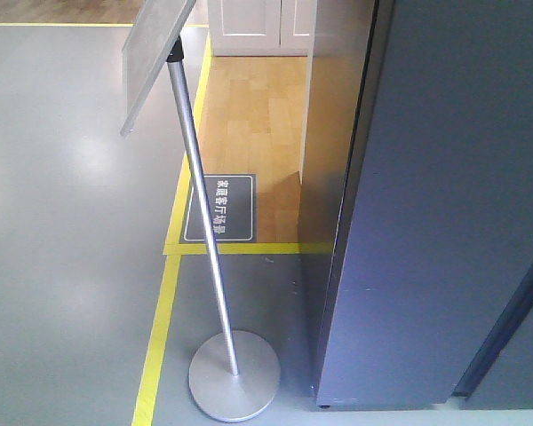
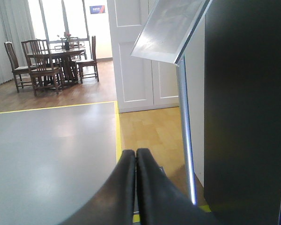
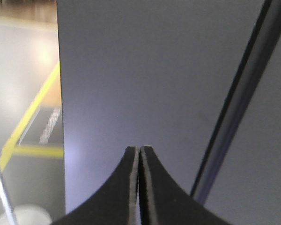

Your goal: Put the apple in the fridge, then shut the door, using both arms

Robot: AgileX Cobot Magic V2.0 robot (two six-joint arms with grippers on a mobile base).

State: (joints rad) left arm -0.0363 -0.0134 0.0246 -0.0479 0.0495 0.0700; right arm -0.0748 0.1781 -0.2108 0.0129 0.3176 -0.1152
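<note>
The fridge (image 1: 426, 222) stands at the right, matte dark blue-grey, with no white interior showing. In the right wrist view a dark seam (image 3: 234, 117) splits its front (image 3: 131, 70) into two panels; I cannot tell which one is the door. The apple is out of view in every frame. My left gripper (image 2: 136, 152) is shut with nothing in it and points past the fridge's dark side (image 2: 248, 117) toward the room. My right gripper (image 3: 140, 149) is shut and empty, and faces the fridge front from close by.
A sign stand is just left of the fridge: a slanted metal pole (image 1: 204, 240), a round base (image 1: 234, 374) and a tilted board (image 1: 155, 53). Yellow floor tape (image 1: 160, 319) borders a wooden floor with a dark floor sign (image 1: 219, 209). White cabinet doors (image 2: 136, 56) and a dining set (image 2: 51, 61) lie beyond.
</note>
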